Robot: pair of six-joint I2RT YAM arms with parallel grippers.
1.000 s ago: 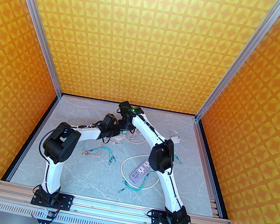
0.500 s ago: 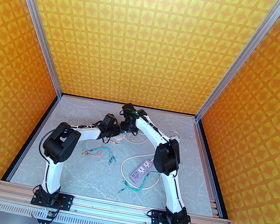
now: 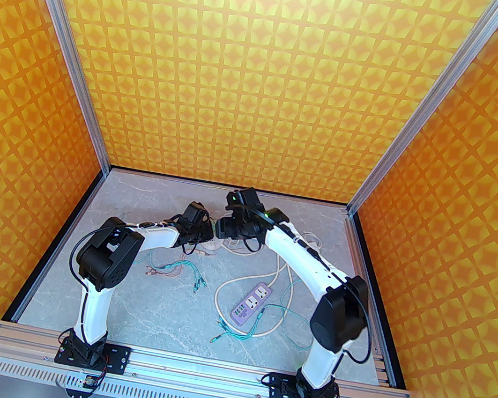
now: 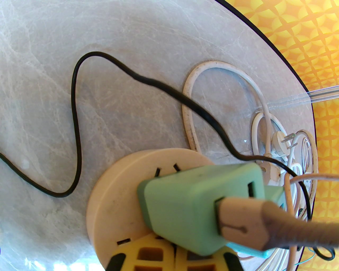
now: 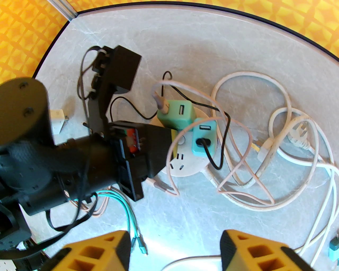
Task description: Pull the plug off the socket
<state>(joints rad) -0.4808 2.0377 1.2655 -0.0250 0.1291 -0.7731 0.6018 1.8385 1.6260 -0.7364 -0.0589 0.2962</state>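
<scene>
A round cream socket lies at the back middle of the table. Two plugs stand in it: a pale green plug with a beige cable and a teal plug with a black cable. My left gripper is shut, its yellow fingertips resting on the socket's top beside the pale green plug; the socket's face shows empty slots. My right gripper hangs open above the table, in front of the socket, with nothing between its fingers. From above, both wrists meet over the socket.
Loops of white and beige cable spread to the right of the socket. A white adapter lies to the left. A purple power strip and teal leads lie nearer the front. Orange walls enclose the table.
My right arm has swung its elbow out to the right and drawn the gripper up and back from the socket, with its jaws now wider. The left arm has stayed put.
</scene>
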